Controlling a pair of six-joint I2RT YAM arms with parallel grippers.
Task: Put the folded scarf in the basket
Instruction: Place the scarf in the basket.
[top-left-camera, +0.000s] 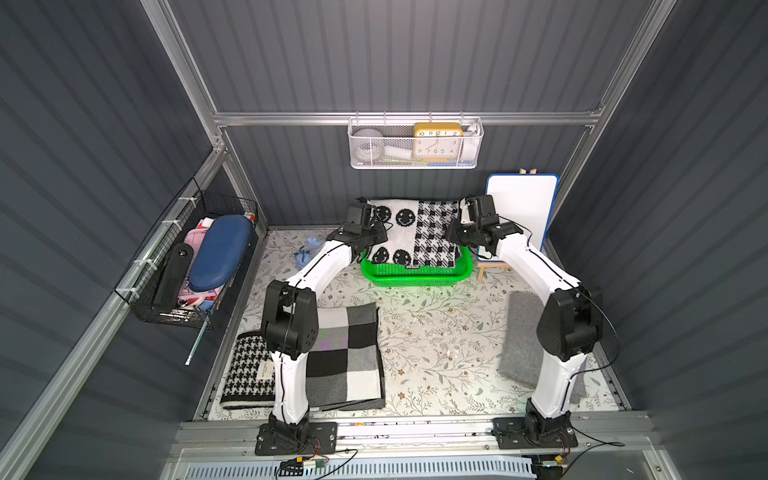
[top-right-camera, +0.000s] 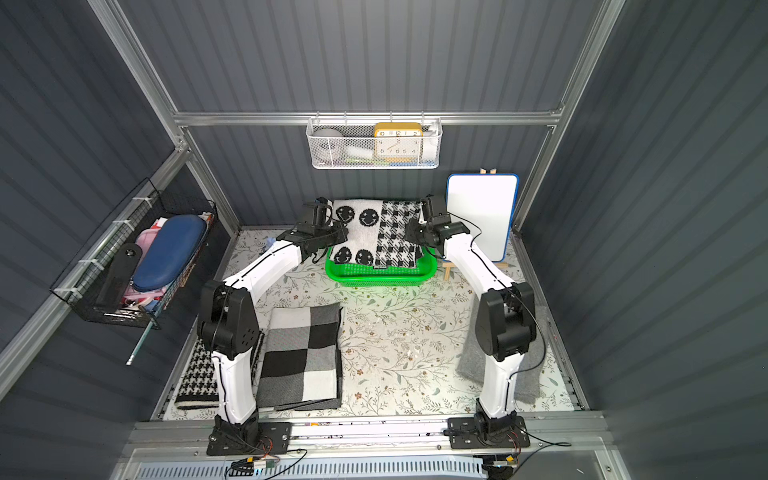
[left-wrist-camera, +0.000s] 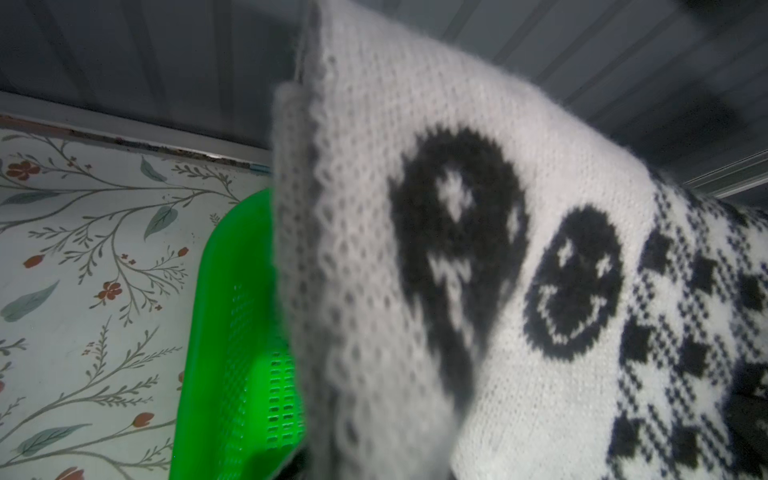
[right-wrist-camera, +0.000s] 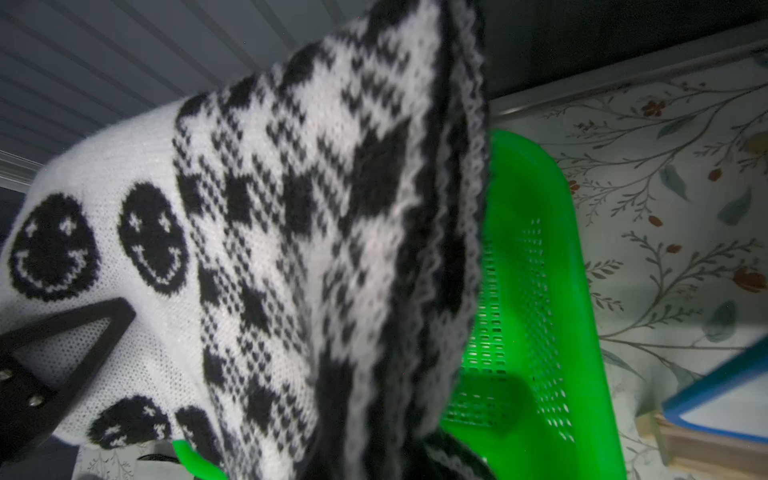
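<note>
The folded scarf (top-left-camera: 411, 232) (top-right-camera: 374, 232) is white knit with black smiley faces on one half and a black-and-white check on the other. It hangs tilted over the bright green basket (top-left-camera: 415, 277) (top-right-camera: 380, 279), with its far edge raised and its near edge down inside the basket. My left gripper (top-left-camera: 372, 212) (top-right-camera: 330, 211) is shut on the middle of the scarf's left edge. My right gripper (top-left-camera: 461, 214) (top-right-camera: 422, 211) is shut on the middle of its right edge. The scarf (left-wrist-camera: 457, 249) (right-wrist-camera: 311, 249) fills both wrist views and partly hides the jaws, beside the basket (left-wrist-camera: 232, 332) (right-wrist-camera: 540, 291).
A grey-black checked scarf (top-left-camera: 345, 357), a houndstooth scarf (top-left-camera: 249, 374) and a grey scarf (top-left-camera: 523, 340) lie on the floral mat. A whiteboard on an easel (top-left-camera: 519, 212) stands right of the basket. A white wire basket (top-left-camera: 415, 145) hangs behind, a black wire basket (top-left-camera: 195, 266) at left.
</note>
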